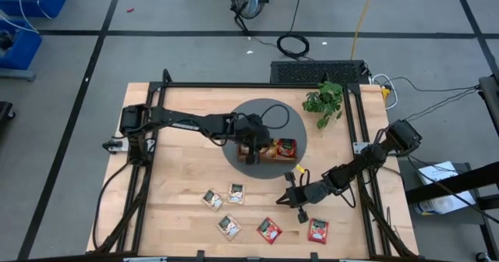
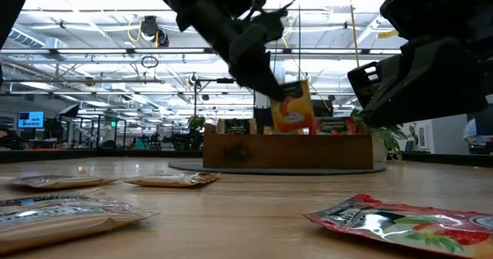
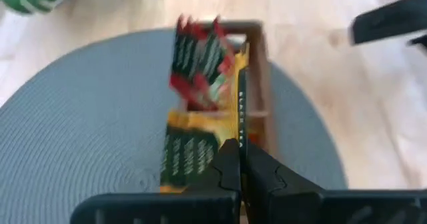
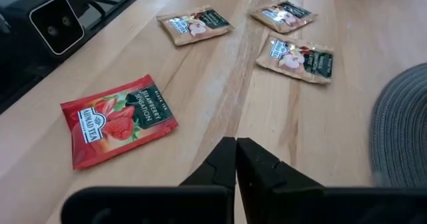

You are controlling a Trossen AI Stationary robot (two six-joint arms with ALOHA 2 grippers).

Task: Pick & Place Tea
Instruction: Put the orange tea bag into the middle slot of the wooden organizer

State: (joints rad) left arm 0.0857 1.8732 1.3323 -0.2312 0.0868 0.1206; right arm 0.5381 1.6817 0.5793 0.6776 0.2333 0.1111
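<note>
A brown wooden tray [image 1: 273, 154] stands on a round grey mat [image 1: 242, 118] at mid-table, with a red sachet [image 1: 286, 146] upright in it. My left gripper [image 1: 260, 146] is over the tray, shut on an orange-yellow sachet [image 2: 293, 105]. My right gripper [image 1: 290, 201] hovers shut, touching nothing, low over the wood near the mat's near edge. Several sachets lie flat near the front edge: cream ones [image 1: 211, 198], [image 1: 235, 192], [image 1: 228, 226] and red ones [image 1: 269, 230], [image 1: 317, 230]. My left gripper pinches the orange-yellow sachet between its two fingers by one edge [image 3: 235, 136]. The fingers [image 2: 258, 66] slant down at it from the table's left side. The sachet hangs upright below them over the tray's middle, its lower edge [image 2: 296, 128] about level with the tray's rim.
A small green plant [image 1: 323, 100] stands at the back right beside the mat. A black frame [image 1: 148, 176] runs along the table's left and right sides. Bare wood lies between the mat and the loose sachets.
</note>
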